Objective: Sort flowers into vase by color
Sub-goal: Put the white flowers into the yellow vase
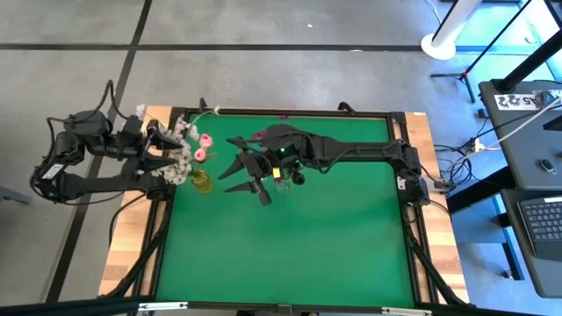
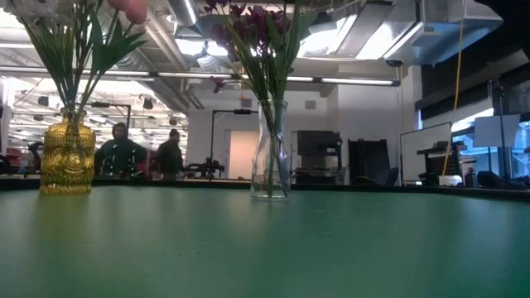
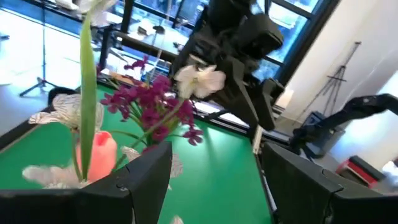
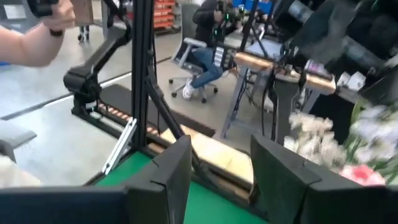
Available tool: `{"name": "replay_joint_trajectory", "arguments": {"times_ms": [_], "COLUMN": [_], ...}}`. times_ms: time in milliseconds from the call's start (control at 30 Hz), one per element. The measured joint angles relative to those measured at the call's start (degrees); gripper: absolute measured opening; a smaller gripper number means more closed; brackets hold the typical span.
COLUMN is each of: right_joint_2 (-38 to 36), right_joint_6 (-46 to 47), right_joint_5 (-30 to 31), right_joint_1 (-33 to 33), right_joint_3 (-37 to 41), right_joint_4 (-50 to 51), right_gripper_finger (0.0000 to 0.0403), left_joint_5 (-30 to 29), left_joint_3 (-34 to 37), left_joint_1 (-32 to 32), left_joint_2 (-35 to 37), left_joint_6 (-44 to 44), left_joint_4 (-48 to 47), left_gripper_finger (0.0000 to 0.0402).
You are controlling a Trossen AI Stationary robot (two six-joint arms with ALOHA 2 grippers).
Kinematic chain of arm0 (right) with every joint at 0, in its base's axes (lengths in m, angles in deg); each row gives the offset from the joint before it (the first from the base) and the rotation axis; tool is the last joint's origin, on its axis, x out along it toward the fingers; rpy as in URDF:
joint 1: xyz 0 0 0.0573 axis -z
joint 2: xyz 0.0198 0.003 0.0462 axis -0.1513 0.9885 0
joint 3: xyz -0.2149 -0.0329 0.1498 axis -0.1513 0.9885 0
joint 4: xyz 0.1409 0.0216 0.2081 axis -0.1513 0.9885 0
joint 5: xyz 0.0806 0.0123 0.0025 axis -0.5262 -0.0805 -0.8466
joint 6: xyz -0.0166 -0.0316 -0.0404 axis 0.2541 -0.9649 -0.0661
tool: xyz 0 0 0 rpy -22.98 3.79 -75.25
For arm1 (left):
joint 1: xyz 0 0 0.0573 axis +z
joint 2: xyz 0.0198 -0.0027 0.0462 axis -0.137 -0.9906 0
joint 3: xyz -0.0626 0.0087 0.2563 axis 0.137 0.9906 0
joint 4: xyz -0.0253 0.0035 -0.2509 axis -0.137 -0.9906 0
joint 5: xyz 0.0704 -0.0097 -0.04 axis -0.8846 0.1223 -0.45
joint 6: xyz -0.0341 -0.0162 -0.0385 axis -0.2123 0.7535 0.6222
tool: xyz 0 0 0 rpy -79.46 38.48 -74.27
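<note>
Purple flowers (image 2: 252, 33) stood in clear vase (image 2: 271, 153); white-pink flowers (image 1: 186, 145) in gold vase (image 2: 67, 153) beside it. Right gripper (image 4: 217, 171) hovered above clear vase, spread, empty. Left gripper (image 3: 214, 180) by gold vase, spread.

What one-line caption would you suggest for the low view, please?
Two vases on the green table: a textured gold glass vase holding pale flowers, a clear glass bottle vase holding magenta-purple flowers.

Around my counter (image 1: 290, 254), grey concrete floor (image 1: 263, 22) is spreading out, crossed by dark lines. Beyond the far edge, ceiling strip lights (image 2: 356, 80) are glowing, two people (image 2: 145, 156) are standing, and an office chair (image 4: 194, 59) is waiting.
</note>
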Motion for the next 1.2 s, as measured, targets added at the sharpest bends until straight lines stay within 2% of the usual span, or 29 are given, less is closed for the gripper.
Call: {"name": "replay_joint_trajectory", "arguments": {"times_ms": [167,367,533,667,767,933,1200], "right_joint_2": [-2.42,-10.5,-17.54,-18.83,-18.99,-19.03,-19.01], "right_joint_6": [1.66,3.2,7.76,12.23,14.36,14.52,13.04], "right_joint_5": [0.09,2.38,4.17,4.58,4.62,4.6,4.55], "right_joint_1": [0.01,0.39,1.7,3.06,3.69,4.21,4.65], "right_joint_3": [6.44,21.5,37.18,46.16,48.84,49.27,49.27], "right_joint_4": [-6.01,-19.09,-39.03,-53.58,-57.54,-57.0,-56.78], "right_gripper_finger": [0.0162,0.0162,0.0162,0.0162,0.0162,0.0162,0.0162], "left_joint_5": [-0.54,-1.24,-1.24,-2.73,-2.71,-2.52,0.04], "left_joint_3": [0.0,0.0,-0.02,-0.02,-0.02,0.18,8.22], "left_joint_1": [0.0,0.0,-0.02,-0.02,0.0,0.0,0.0], "left_joint_2": [0.01,-0.01,-0.03,-0.01,-0.01,-0.01,-0.04], "left_joint_6": [-1.75,-8.16,-17.57,-22.33,-24.9,-26.91,-25.47], "left_joint_4": [0.04,0.59,1.76,2.03,1.96,1.8,1.57], "left_gripper_finger": [0.0245,0.0245,0.0245,0.0245,0.0245,0.0245,0.0245]}}
